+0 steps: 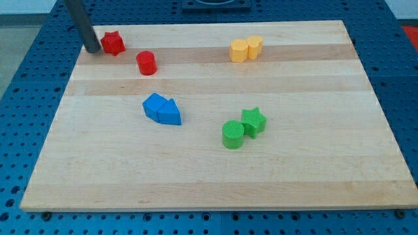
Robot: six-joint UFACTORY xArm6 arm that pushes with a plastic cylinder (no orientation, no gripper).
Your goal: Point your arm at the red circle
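**Tip at the table's far left corner**

My tip (93, 49) rests on the pale wooden table (209, 176), just left of the red star block (113, 43). The red circle block (146, 63) sits nearby, toward the view's right. Blue perforated metal surrounds the table.

Red star (113, 43) and red circle (146, 63); two blue blocks (162, 109); two green (243, 127); two yellow (245, 49), perhaps orange-tinged; board (196, 176) was pale striped wood.
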